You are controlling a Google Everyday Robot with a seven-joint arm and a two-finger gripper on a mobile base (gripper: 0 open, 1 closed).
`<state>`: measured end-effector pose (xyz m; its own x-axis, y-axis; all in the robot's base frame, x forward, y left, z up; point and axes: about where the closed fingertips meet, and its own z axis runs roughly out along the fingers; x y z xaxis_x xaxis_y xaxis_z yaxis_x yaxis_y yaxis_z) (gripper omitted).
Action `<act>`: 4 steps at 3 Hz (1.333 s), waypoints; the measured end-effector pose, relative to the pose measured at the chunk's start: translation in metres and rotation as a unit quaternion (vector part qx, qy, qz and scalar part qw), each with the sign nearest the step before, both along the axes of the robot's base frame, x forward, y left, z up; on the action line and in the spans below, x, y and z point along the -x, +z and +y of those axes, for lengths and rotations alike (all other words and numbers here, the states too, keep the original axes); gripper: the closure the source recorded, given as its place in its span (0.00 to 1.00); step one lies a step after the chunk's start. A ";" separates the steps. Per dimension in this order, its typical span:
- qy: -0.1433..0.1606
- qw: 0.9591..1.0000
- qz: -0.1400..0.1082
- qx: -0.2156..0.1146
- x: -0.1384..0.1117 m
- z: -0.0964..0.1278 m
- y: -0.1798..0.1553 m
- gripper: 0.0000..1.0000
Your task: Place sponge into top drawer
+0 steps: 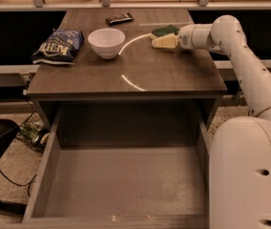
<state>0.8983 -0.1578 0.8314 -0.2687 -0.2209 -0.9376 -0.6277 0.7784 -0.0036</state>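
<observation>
On the table top (173,75) there is one sponge (165,31), one white bowl (106,42), one blue snack bag (59,46) and one dark wrapped bar (119,18). Below the table top there is one top drawer (126,180), pulled far out toward the camera. One arm (250,70) with one gripper (161,41) is in view.

The top drawer shows its flat grey bottom from the left wall to the right wall, with only a few pale specks near the front edge. The sponge is not in it. The bowl stands upright, and inside it only its white surface is seen.

The sponge lies at the back right part of the table top, with its dark green layer visible. The gripper is just in front of the sponge and at least very close to it; I cannot tell if the two touch. I also cannot tell if the gripper is wide, narrow or holding the sponge, because its pale tip and the pale foam look like one shape.

The bowl is left of the sponge and well apart from it. The bag lies left of the bowl, and the bar lies behind the bowl, near the back edge. The arm comes in from the right, over the right edge of the table. The white robot body (250,175) covers the front right corner of the drawer.
</observation>
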 end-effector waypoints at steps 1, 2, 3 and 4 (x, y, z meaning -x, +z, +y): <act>0.002 1.000 0.002 0.000 -0.001 0.004 -0.002 0.42; 0.004 1.000 0.003 -0.001 -0.001 0.006 -0.004 0.65; 0.004 1.000 0.003 -0.001 -0.001 0.006 -0.004 0.87; 0.004 1.000 0.003 -0.001 -0.001 0.007 -0.003 1.00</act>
<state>0.8994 -0.1512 0.8286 -0.2728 -0.2220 -0.9361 -0.6341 0.7733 0.0014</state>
